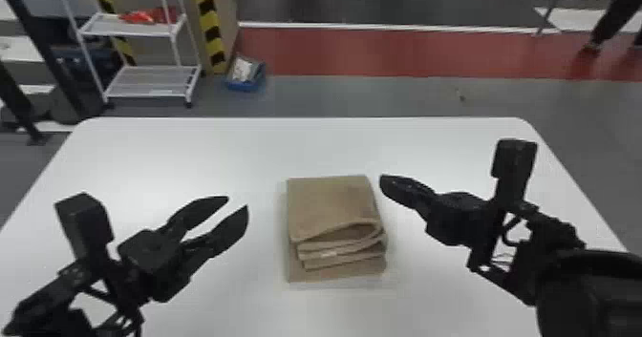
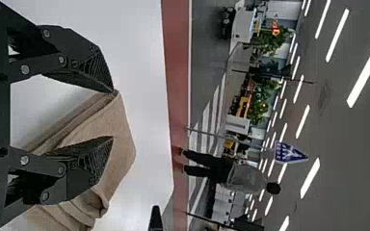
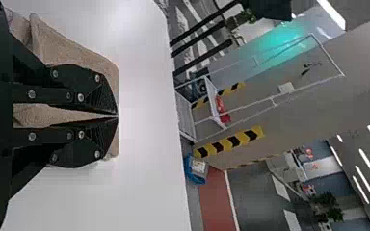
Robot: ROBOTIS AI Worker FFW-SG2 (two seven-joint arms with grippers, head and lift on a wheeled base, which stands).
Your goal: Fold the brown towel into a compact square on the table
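The brown towel (image 1: 332, 207) lies folded into a thick, roughly square stack on the white table, with its layered, slightly uneven edges facing the robot. Left of it my left gripper (image 1: 238, 202) is open, holding nothing, apart from the towel. At the towel's right side is my right gripper (image 1: 382, 183), its fingers closed together beside the stack. In the left wrist view, the left gripper (image 2: 113, 114) has parted fingers with the towel (image 2: 118, 122) beyond them. In the right wrist view, the right gripper (image 3: 117, 116) has its tips meeting in front of the towel (image 3: 82, 53).
The white table (image 1: 191, 154) extends around the towel on all sides. Past its far edge stand a white shelf cart (image 1: 148, 80) and a blue bin (image 1: 246, 76) on the floor.
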